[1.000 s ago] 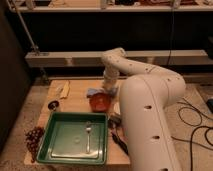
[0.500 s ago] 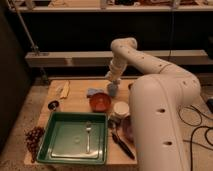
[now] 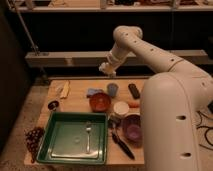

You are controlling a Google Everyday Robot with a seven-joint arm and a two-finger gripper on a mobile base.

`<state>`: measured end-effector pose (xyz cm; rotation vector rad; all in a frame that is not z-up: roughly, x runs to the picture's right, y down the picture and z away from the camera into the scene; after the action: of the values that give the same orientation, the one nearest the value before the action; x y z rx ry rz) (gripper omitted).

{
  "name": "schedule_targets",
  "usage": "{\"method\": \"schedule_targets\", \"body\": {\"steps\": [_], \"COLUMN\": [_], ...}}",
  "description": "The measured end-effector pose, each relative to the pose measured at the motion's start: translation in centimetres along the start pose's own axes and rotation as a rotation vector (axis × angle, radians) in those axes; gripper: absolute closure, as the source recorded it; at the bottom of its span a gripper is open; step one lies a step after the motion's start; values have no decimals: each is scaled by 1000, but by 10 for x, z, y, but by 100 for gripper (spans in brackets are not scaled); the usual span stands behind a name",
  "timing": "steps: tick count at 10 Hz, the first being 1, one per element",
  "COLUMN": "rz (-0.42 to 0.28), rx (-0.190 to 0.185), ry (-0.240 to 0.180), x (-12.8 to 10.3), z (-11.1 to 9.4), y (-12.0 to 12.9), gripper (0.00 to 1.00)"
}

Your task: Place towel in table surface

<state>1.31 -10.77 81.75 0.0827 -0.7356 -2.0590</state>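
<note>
Setting: dim room, dark metal shelving along the back wall. In front of it stands a light wooden table crowded with kitchen items. Any labels on the items are too small to read.

Gripper: at the end of the white arm, which reaches in from the right. It is raised over the far edge of the table, clear of the surface. Whether it is clenched or released cannot be told from this view. Nothing can be made out hanging from it.

Towel: small blue crumpled heap, lying on the table top near the far side. It sits below the gripper and a little to its left, apart from it and not touching.

Neighbours of the towel:
- red bowl just in front, rim touching or nearly touching the cloth
- blue cup just beside it on the right, upright
- yellowish item to the left, near the table's far left corner

Other items:
- black oblong object right of the cup
- white cup in front of the red bowl's right side
- purple bowl near the robot's body
- green tray at front left, holding a fork
- dark grapes off the tray's left edge
</note>
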Motion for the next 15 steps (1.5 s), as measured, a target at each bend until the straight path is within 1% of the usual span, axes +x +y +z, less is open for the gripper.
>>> {"method": "schedule_targets", "body": {"steps": [2, 3, 5, 7, 8, 9, 10, 15], "rz": [-44, -76, -135, -193, -205, -214, -219, -219], "rx": [39, 60, 66, 67, 68, 70, 71, 71], "ry": [13, 18, 17, 1, -13, -32, -41, -41], "x": [12, 20, 35, 57, 61, 61, 59, 59], "z": [6, 11, 24, 45, 56, 72, 80, 80], "y": [-33, -56, -90, -124, -129, -133, -134, -132], "gripper": [100, 100, 100, 100, 100, 100, 100, 100]}}
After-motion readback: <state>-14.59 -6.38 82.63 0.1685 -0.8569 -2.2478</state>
